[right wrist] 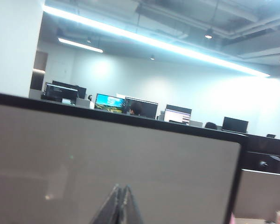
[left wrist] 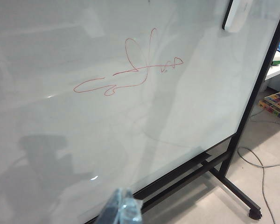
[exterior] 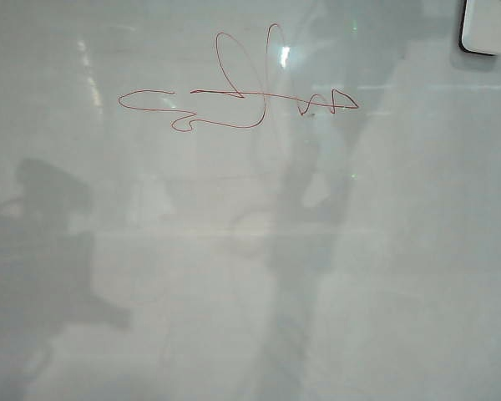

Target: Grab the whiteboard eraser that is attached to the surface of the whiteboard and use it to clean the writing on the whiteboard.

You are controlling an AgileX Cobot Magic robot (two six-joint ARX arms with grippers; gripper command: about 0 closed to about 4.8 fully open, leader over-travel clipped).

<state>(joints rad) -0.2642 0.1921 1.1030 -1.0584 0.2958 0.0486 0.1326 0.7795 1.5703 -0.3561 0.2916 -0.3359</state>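
Whiteboard [exterior: 150, 276]: large glossy pale grey-white panel filling the exterior view, carrying soft dark shadows at lower left and down the middle; in the left wrist view it stands in a black frame on a black wheeled stand [left wrist: 233, 184], with a pale floor and a loose grey cable [left wrist: 263, 163] beyond its edge. Writing [exterior: 234, 96]: thin red marker scribble in the upper middle of the board, starting at the left with a flat loop, rising to two tall loops at centre, ending at the right in a small triangle; unwiped, whole in both the exterior and left wrist views [left wrist: 130, 70]. Whiteboard eraser [exterior: 488, 25]: small white rounded block with a dark edge, stuck to the board at the upper right corner of the exterior view, well apart from the red line and up to the right of its triangle end; seen also at the board's upper edge in the left wrist view [left wrist: 237, 14]; no gripper touches it. Left gripper [left wrist: 123, 210]: dark fingertips close together, nothing between them, near the board's lower edge. Right gripper [right wrist: 121, 205]: fingertips pressed together into a point, holding nothing, before the board's top frame, with an office of monitors [right wrist: 109, 103] and ceiling strip lights [right wrist: 149, 42] behind.
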